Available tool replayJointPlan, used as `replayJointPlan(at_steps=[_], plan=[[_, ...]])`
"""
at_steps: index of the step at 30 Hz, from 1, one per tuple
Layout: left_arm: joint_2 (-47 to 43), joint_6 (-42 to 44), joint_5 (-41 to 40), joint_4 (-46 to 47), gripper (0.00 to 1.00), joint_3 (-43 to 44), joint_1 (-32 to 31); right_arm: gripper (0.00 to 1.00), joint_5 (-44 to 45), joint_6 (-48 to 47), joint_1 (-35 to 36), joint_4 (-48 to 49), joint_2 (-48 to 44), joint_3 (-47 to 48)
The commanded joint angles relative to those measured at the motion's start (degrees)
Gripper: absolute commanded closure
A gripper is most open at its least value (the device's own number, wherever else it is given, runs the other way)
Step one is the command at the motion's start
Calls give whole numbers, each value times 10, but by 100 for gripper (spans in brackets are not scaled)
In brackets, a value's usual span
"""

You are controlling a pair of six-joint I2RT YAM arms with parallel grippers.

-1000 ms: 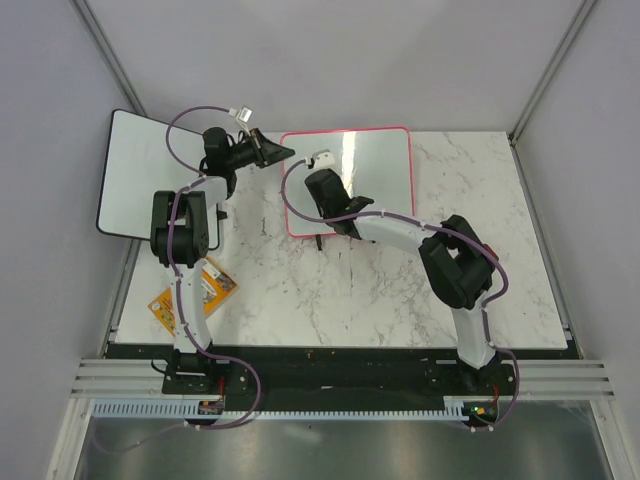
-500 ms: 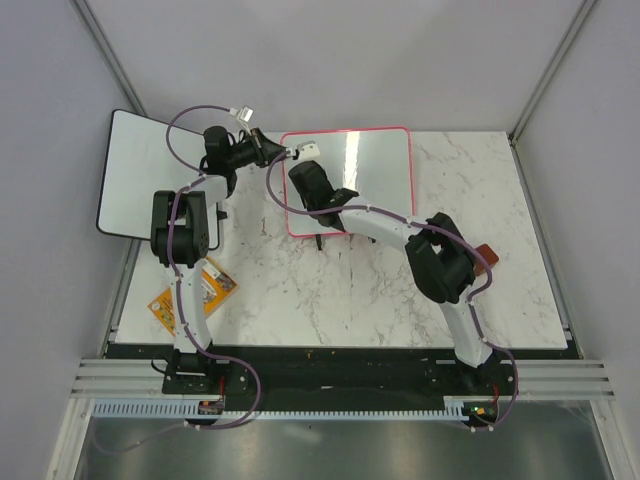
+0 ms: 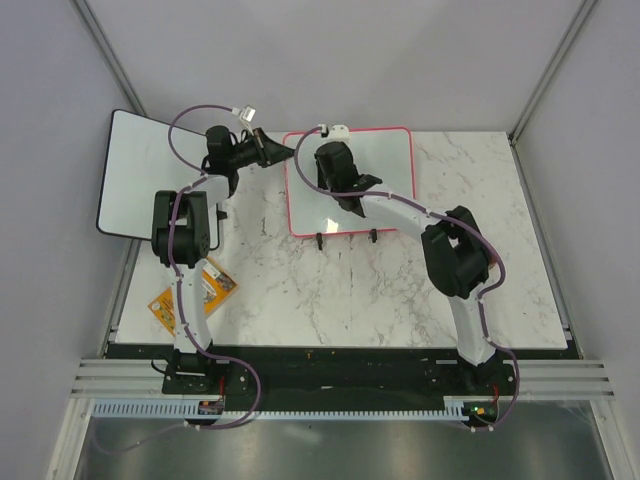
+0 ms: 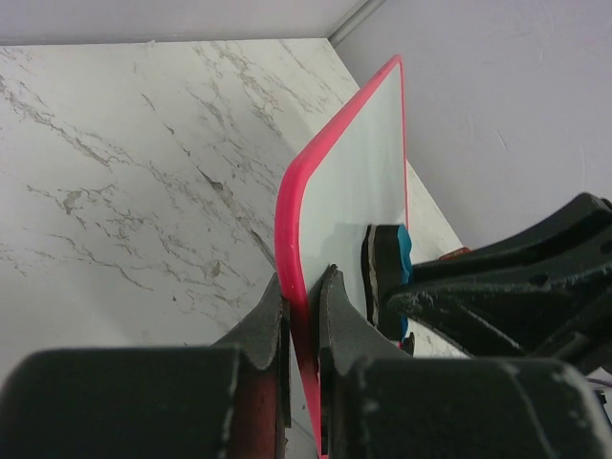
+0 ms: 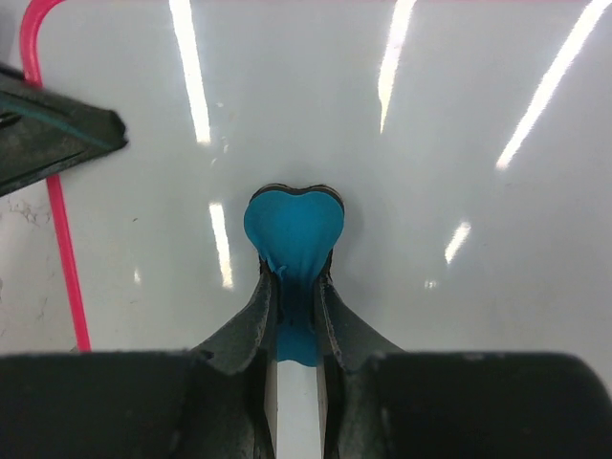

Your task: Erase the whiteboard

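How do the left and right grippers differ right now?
The left gripper is shut on the whiteboard's pink rim; the right gripper is shut on a blue eraser. The left straddles the board's edge; the right faces its white surface, eraser against it. Both are closed.

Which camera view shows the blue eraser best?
The right wrist view: the blue eraser, heart-shaped, sits face-on in the right gripper, against the whiteboard. The left wrist view shows it only edge-on, a blue back and a dark pad on the board. In the top view that gripper hides it.
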Motion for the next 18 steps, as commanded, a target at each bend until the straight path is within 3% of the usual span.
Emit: replayJointPlan(at_steps=[1,8,18], plan=[[9,163,13,-6,98,3,-20,100,57,8,-92,2,2,-57],[13,149,14,5,98,2,-20,100,71,6,-126,2,-36,-121],[11,149,12,7,98,-6,-20,100,5,19,-119,14,-74,-183]])
